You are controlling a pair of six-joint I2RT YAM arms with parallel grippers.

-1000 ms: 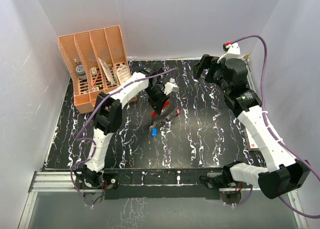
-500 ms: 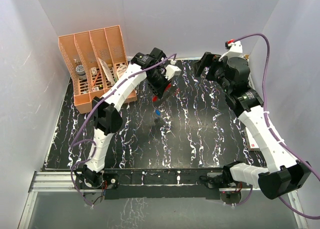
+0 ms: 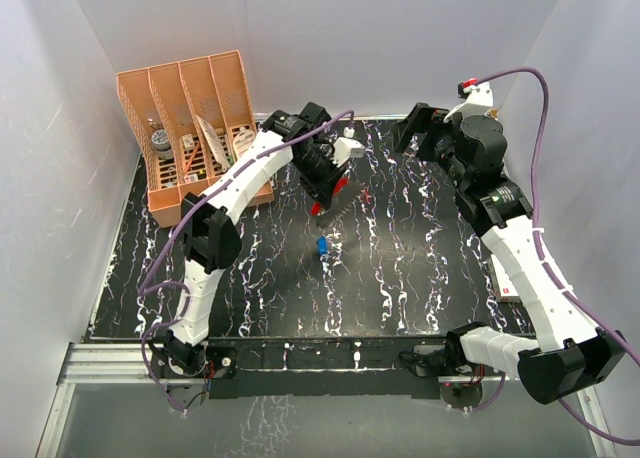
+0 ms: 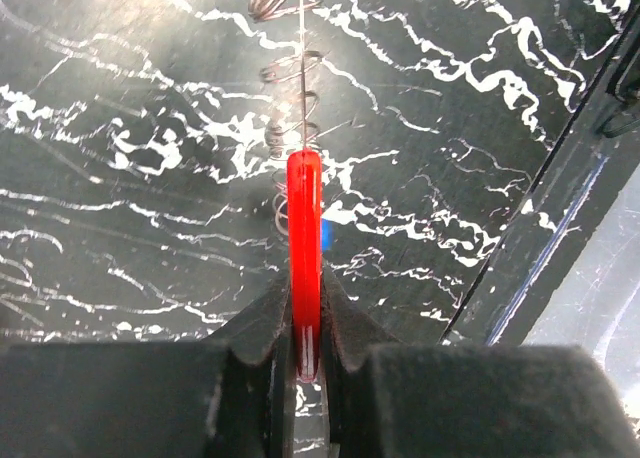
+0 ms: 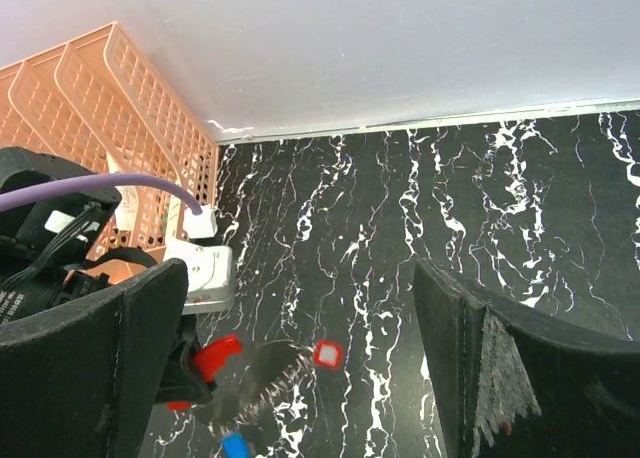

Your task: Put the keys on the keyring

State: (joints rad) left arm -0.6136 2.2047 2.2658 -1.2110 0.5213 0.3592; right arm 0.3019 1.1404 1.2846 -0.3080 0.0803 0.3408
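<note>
Black table with white streaks [image 3: 430, 268] holds an orange rack [image 3: 185, 128] at the far left corner. Both robot arms reach out over the table. The left gripper [image 4: 304, 318] is closed tight on the red strip of the keyring [image 4: 304, 248], held up on its edge, with a grey wire coil running out from it. The right gripper [image 3: 413, 133] is up near the back wall with its fingers wide apart and nothing in them. The blue key [image 3: 321, 245] is at the end of the coil; I cannot tell if it is hooked on. The red key [image 5: 327, 353] is at the other end of the coil, between the two grippers
</note>
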